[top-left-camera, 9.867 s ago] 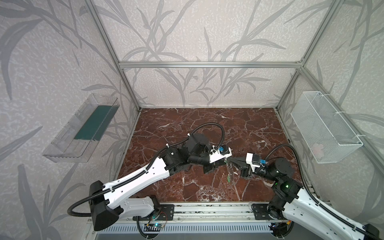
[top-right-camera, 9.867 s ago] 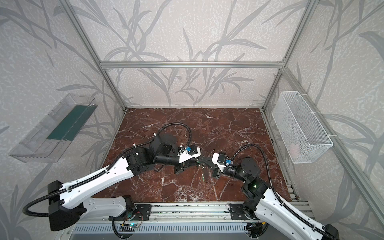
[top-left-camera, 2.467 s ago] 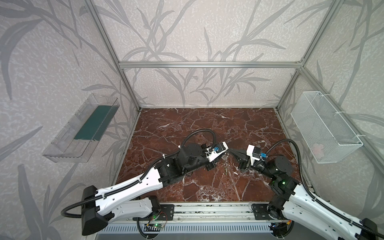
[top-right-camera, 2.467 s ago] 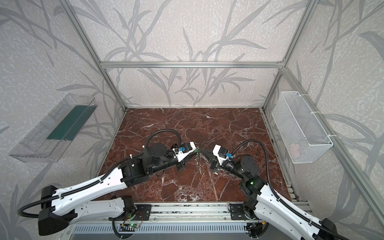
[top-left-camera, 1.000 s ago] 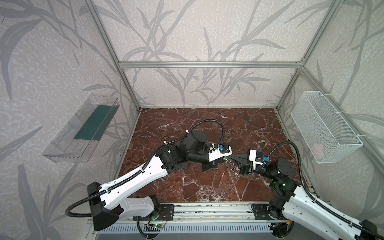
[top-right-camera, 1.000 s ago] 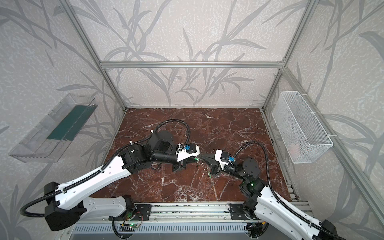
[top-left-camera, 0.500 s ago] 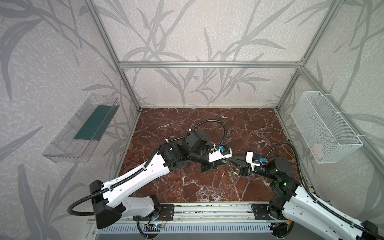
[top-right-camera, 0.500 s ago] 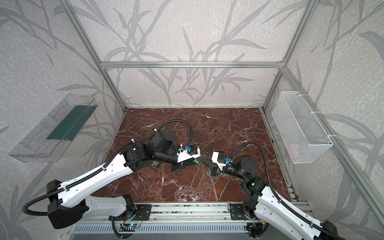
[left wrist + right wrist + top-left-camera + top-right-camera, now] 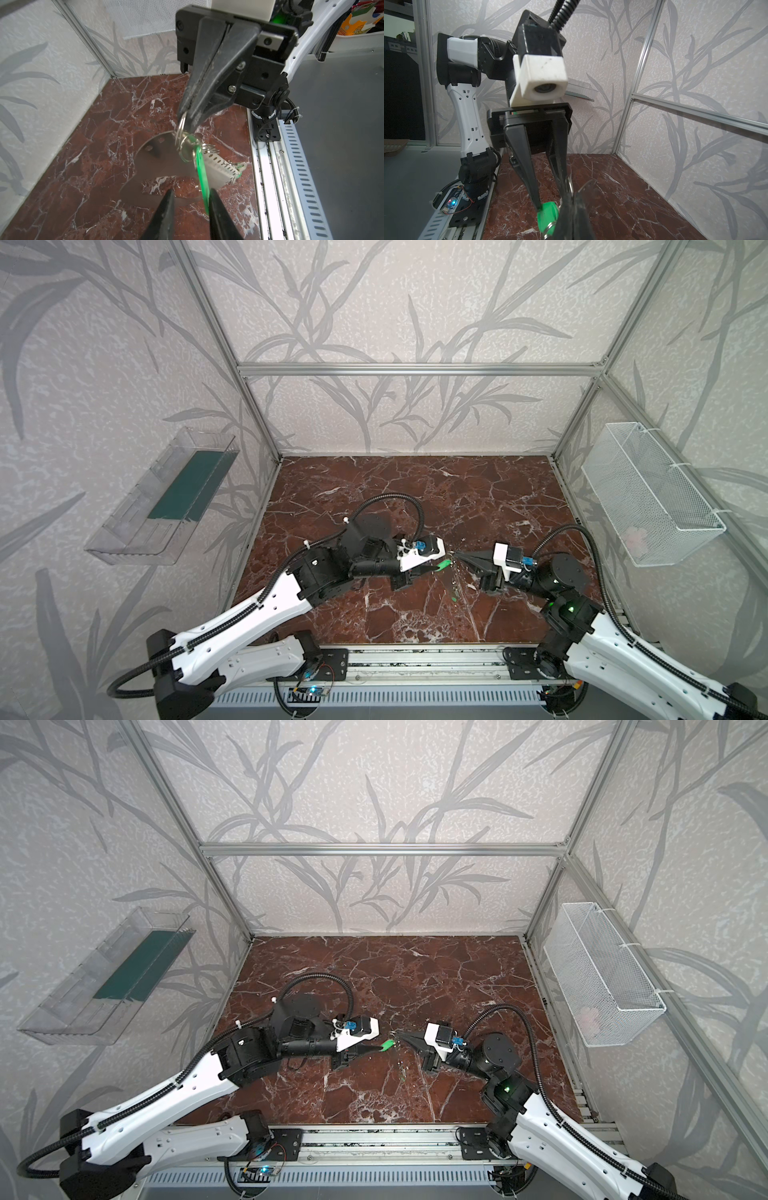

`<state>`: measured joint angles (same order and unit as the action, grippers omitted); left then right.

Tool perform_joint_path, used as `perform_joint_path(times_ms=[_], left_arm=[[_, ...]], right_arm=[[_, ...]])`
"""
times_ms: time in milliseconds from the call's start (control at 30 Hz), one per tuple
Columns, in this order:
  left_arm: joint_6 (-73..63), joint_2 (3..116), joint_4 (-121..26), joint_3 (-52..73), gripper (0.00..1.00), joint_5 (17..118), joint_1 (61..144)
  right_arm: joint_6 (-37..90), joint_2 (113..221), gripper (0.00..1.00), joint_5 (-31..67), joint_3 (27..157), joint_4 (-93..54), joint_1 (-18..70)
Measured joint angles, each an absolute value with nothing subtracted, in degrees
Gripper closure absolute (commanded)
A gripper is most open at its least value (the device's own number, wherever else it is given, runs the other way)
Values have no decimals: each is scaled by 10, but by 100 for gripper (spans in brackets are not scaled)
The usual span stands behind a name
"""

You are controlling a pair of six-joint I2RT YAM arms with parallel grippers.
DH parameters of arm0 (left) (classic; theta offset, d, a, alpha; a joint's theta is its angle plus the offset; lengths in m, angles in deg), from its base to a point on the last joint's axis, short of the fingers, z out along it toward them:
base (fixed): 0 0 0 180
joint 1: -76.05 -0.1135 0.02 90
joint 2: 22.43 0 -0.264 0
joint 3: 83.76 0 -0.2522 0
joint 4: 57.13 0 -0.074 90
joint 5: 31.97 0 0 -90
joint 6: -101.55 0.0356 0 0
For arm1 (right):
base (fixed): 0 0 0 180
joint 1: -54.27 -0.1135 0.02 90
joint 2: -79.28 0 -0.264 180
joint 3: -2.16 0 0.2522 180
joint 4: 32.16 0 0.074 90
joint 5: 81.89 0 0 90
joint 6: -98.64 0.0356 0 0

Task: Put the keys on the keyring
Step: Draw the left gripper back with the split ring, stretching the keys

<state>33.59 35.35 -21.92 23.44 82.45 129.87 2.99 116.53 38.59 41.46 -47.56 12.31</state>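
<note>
My right fingers (image 9: 188, 121) stay clenched on the split ring (image 9: 180, 129); left fingers (image 9: 190, 204) stand released around the light, slippery green key tag (image 9: 200, 166), best pinched flatwise.

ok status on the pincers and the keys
Right pincer shut on the ring, plate hanging off it. Left pincer open around a green key, which hangs threaded on the ring. Nothing in the way.

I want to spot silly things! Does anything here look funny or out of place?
Nothing is spilled or broken. One odd sight: the whole bunch hangs in mid-air. The right gripper pinches a metal ring, and the grey keyring plate and a green key tag dangle from it above the marble floor. The left gripper stands open around that tag.
</note>
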Motion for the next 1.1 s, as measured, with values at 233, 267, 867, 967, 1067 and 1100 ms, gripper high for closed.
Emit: perform_joint_path(times_ms=[233, 267, 867, 967, 1067, 1100], left_arm=[[334, 357, -275, 235, 69, 825, 1299], [334, 359, -280, 235, 69, 825, 1299], [332, 382, -308, 225, 85, 832, 1299], [331, 383, -314, 225, 93, 834, 1299], [330, 386, -313, 222, 100, 837, 1299], [330, 389, -309, 218, 100, 838, 1299]], right_arm=[[33, 1177, 100, 387, 415, -482, 125], [33, 1177, 100, 387, 415, -482, 125], [41, 1177, 100, 391, 415, -486, 127], [41, 1179, 100, 391, 415, -486, 128], [41, 1179, 100, 390, 415, -486, 128], [41, 1179, 100, 389, 415, -486, 129]])
